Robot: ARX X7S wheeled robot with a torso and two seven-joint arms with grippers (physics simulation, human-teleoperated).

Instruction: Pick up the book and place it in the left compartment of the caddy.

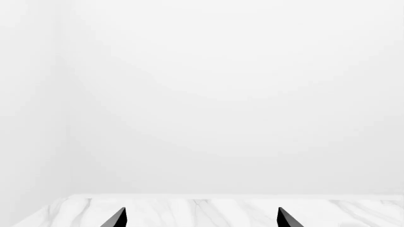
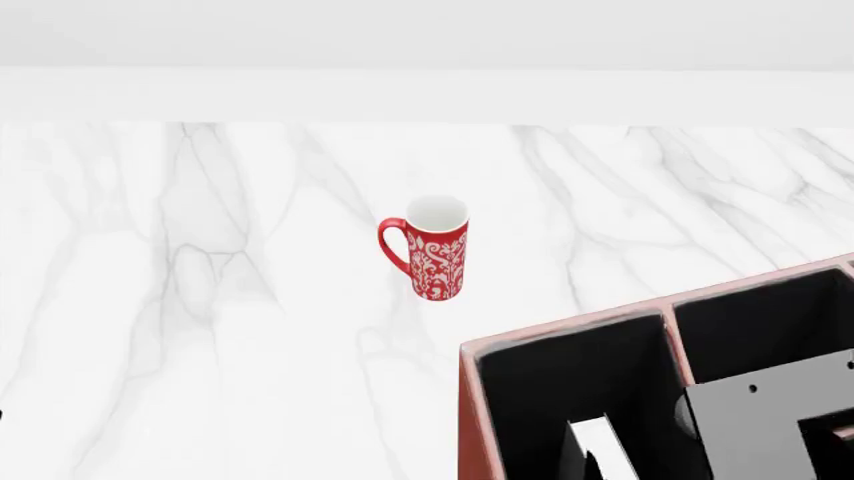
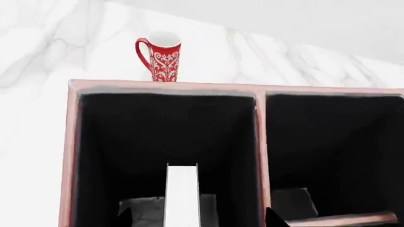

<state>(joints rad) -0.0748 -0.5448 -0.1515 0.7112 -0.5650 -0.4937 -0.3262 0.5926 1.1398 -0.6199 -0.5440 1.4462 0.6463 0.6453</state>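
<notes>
The reddish-brown caddy [image 2: 470, 400] with its black interior stands at the near right of the marble table. The book [image 3: 181, 194] stands on edge inside the left compartment [image 3: 126, 142], its white page edges facing the right wrist camera. It also shows in the head view [image 2: 597, 447]. My right gripper [image 3: 197, 218] is open over that compartment. Its black fingertips [image 3: 124, 218] stand wide on either side of the book, apart from it. My left gripper [image 1: 200, 220] is open and empty above the table, facing a white wall.
A red patterned mug [image 2: 434, 248] stands upright on the table [image 2: 200, 300] just beyond the caddy's far rim, and shows in the right wrist view [image 3: 161, 56]. The caddy's smaller sections [image 3: 334, 151] lie to the right of a divider. My right arm's grey wrist [image 2: 761, 420] hangs over them.
</notes>
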